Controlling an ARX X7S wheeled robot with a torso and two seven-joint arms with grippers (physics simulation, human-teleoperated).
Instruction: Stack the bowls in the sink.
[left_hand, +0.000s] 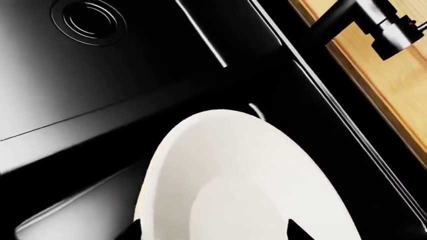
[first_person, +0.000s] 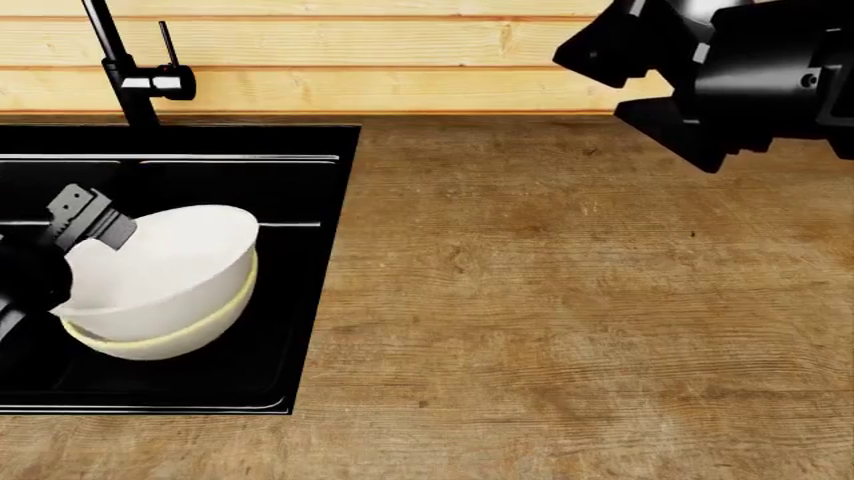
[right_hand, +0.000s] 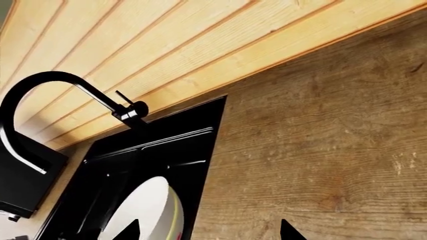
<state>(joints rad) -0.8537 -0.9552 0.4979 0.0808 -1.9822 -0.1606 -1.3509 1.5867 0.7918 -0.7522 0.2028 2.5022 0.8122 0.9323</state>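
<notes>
Left gripper (first_person: 83, 222): at the far left, inside the black sink (first_person: 314, 300), its jaws open over the plain white bowl (first_person: 160, 265).
Bowls: the plain white bowl sits tilted inside the yellow-rimmed bowl (first_person: 200, 335), which rests on the basin floor near the sink's right wall.
Faucet (first_person: 127, 70): stands upright at the back edge of the sink, against the pale wooden wall (first_person: 400, 60).
Bench (first_person: 574, 300): brown wood grain stretches right of the sink.
Right gripper (first_person: 627, 55): raised at the upper right, well apart from the bowls, above the bench; whether its jaws are open or closed cannot be told.
</notes>
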